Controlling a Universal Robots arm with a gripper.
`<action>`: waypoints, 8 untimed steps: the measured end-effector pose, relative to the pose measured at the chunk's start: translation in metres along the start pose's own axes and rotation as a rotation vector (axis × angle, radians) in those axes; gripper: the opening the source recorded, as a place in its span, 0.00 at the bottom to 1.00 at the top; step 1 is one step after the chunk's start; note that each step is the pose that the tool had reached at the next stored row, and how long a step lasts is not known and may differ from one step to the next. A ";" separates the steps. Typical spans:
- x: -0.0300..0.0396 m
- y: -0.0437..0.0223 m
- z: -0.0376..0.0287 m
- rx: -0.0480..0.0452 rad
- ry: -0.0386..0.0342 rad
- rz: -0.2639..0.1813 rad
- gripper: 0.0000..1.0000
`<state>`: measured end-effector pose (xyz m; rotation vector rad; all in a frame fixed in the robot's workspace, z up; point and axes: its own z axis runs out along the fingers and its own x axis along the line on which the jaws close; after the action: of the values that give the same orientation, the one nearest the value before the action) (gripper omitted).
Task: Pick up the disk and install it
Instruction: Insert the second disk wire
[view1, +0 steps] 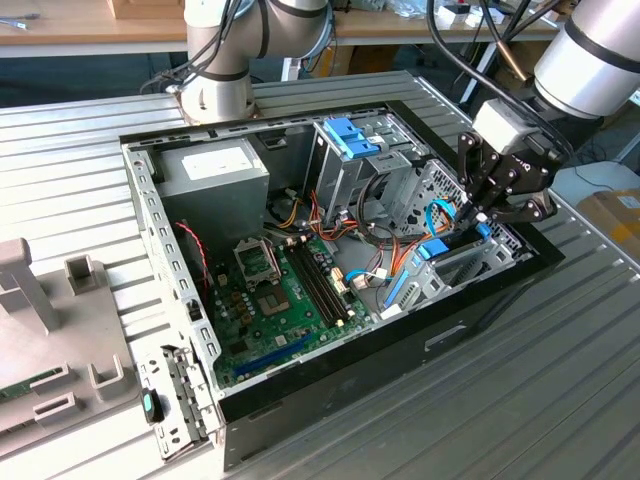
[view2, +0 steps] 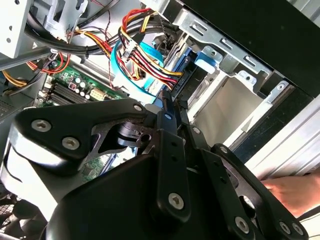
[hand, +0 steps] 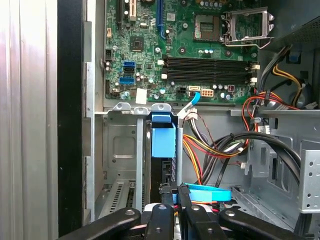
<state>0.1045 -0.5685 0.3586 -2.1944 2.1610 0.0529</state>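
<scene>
Between the jaws (hand: 172, 192), set low inside the open computer case (view1: 150, 215), stands the disk (hand: 163, 150), gripped on edge with the two black fingers nearly closed on its thin sides. Most of its body is hidden: in the first wrist view a dark narrow edge and a bright blue carrier piece show ahead of the jaws, while the label face cannot be seen. Its long axis runs straight away from the jaws, down into the grey metal drive bay (hand: 122, 150) at the case's corner, blue end leading toward the motherboard (hand: 190, 45). How deep it sits in the bay is hard to make out.

Beside the jaws a light-blue flat cable (hand: 207, 192) curves across, with a bundle of red, yellow and black wires (view2: 145, 55) just beyond. In the exterior view the jaws (view1: 475, 215) hang over the case's right end, at the lower drive bay. A person's hand (view2: 295, 192) is partly cut off behind the black linkage in the second wrist view. The case lies on its side on the ribbed table (view1: 560, 380).
</scene>
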 end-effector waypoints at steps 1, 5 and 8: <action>0.0009 0.0001 0.0001 0.0001 -0.0002 0.000 0.16; 0.0042 0.0017 0.0028 0.0048 -0.0002 0.000 0.16; 0.0047 0.0032 0.0066 0.0047 -0.0004 0.000 0.16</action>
<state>0.1015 -0.5727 0.3516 -2.1922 2.1582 0.0482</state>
